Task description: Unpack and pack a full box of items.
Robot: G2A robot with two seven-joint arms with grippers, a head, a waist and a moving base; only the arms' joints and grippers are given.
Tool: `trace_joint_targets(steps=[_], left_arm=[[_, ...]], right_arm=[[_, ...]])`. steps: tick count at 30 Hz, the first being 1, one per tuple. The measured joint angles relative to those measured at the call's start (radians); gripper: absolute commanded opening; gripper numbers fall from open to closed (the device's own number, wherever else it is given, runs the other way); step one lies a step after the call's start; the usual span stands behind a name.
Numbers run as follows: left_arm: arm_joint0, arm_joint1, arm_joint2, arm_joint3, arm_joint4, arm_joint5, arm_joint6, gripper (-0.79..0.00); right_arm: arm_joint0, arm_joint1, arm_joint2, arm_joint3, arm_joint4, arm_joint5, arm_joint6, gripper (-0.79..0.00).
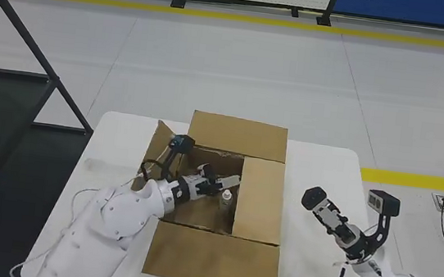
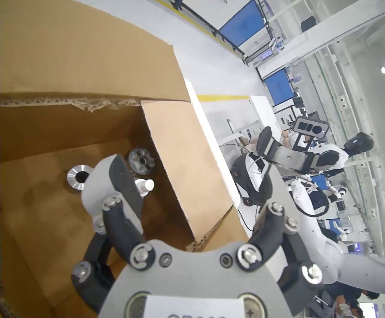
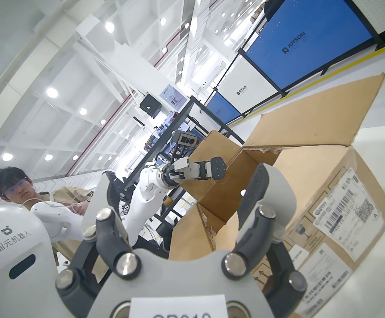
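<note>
Box (image 1: 237, 137) of cardboard is seen open on the table (image 1: 123, 140). A small white bottle (image 2: 145, 185) is stood upright on its floor near the right side, with two round metal parts (image 2: 78, 178) just beyond it. The left tool (image 2: 192, 168) is poised over the box, released, with its jaws spread. The bottle is found just beside one finger and lower down. Its long axis is judged vertical, so a straight descent is called for. The right tool (image 1: 314, 200), likewise spread, is seen outside the box to the right, well apart.

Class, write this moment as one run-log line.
left gripper: open, over box opening, near white bottle | right gripper: open, empty, over table beside box | box floor: metal ring, metal disc
</note>
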Motion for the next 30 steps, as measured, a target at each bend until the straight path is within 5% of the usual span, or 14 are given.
trace_joint_targets(steps=[17, 30], left_arm=[[-0.147, -0.058, 0.132, 0.228, -0.238, -0.022, -0.057, 0.0], [-0.22, -0.101, 0.234, 0.348, -0.264, -0.033, -0.085, 0.0]], right_arm=[[-0.027, 0.027, -0.005, -0.013, 0.031, -0.018, -0.007, 0.0], [-0.05, 0.045, -0.009, -0.02, 0.039, -0.032, -0.026, 0.0]])
